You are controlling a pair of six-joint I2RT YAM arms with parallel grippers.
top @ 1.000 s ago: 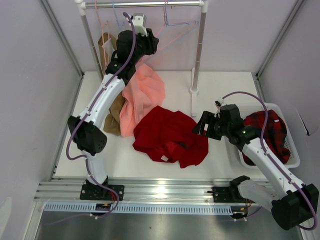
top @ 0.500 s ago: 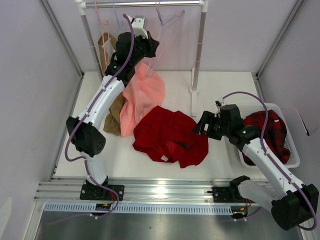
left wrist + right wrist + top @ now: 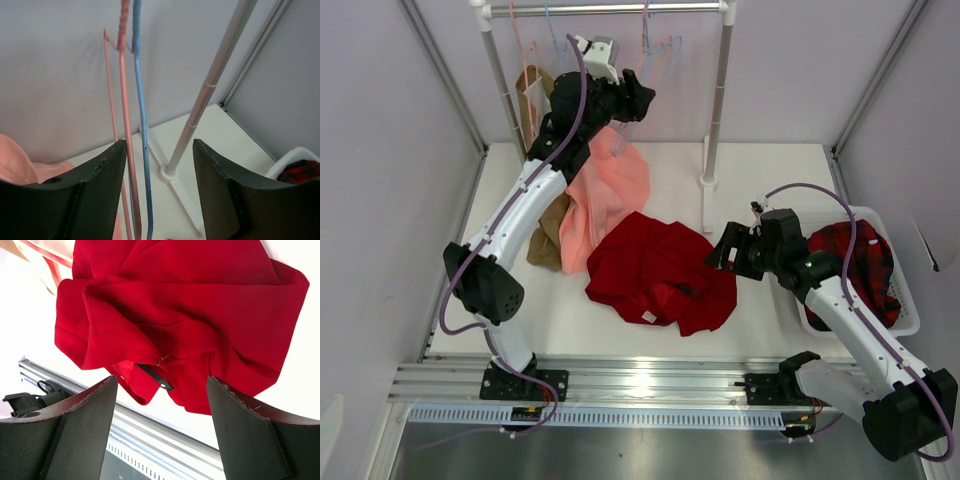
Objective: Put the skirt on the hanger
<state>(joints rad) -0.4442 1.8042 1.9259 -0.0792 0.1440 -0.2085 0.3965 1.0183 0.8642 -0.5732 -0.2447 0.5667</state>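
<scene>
Only my left wrist view shows my left end effector (image 3: 159, 150) spread open, with the pale pink hanger (image 3: 123, 125) and a blue hanger (image 3: 140, 125) between its fingers. My right end effector (image 3: 161, 381) is open above the skirt (image 3: 190, 315), which lies crumpled mid-frame on the white bench (image 3: 760, 170) between grey walls (image 3: 380, 150).

I work on a white table (image 3: 760, 170) boxed in by pale lilac walls: one far (image 3: 800, 70), one left (image 3: 380, 200), one right (image 3: 915, 140). Grey metal struts (image 3: 445, 75) run up the far corners. A silver clothes rack (image 3: 717, 100) stands at the table's far edge. Along my near edge lies a ribbed aluminium rail (image 3: 650, 382), with glare at its middle.
</scene>
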